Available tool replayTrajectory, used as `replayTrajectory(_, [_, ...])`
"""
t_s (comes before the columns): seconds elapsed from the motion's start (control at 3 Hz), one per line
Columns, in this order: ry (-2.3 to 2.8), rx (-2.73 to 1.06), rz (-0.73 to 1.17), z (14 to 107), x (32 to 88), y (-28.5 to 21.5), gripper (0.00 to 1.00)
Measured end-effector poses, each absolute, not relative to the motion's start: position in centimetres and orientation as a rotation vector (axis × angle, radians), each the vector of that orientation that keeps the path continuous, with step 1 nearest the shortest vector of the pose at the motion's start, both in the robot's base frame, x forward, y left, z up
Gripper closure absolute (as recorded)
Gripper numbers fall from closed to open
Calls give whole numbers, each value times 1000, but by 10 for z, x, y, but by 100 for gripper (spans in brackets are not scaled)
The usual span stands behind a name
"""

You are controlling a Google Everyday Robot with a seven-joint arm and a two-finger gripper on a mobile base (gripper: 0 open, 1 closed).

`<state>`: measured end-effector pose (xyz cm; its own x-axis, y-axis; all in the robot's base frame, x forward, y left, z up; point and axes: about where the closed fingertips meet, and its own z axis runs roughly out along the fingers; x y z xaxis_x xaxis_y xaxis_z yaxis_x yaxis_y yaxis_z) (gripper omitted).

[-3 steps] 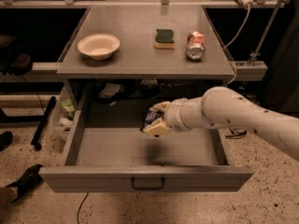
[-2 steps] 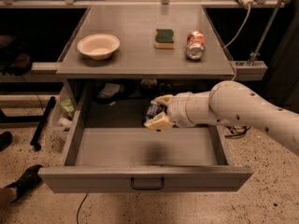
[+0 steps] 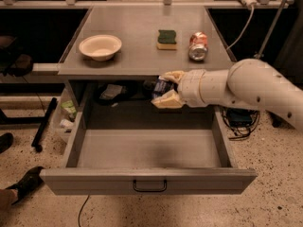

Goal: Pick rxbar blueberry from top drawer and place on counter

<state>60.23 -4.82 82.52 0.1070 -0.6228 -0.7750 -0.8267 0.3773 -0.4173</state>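
- The grey tabletop (image 3: 142,60) is carrying a bowl (image 3: 100,47), sponge (image 3: 166,39) and can (image 3: 198,46).
- I'm seeing my pincer (image 3: 166,89) gripping the rxbar blueberry (image 3: 161,86) just below the tabletop's front edge, over the open top drawer (image 3: 147,181).

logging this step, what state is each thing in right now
top drawer: pulled open
rxbar blueberry: held above the drawer, off the counter
gripper: shut on the bar, by the counter's front edge
bowl: upright on the counter
sponge: lying flat on the counter
can: on the counter
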Motion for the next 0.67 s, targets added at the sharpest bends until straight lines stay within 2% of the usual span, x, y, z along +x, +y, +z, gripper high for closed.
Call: replayTrajectory(0.67, [1602, -1354, 246, 857, 669, -43, 100])
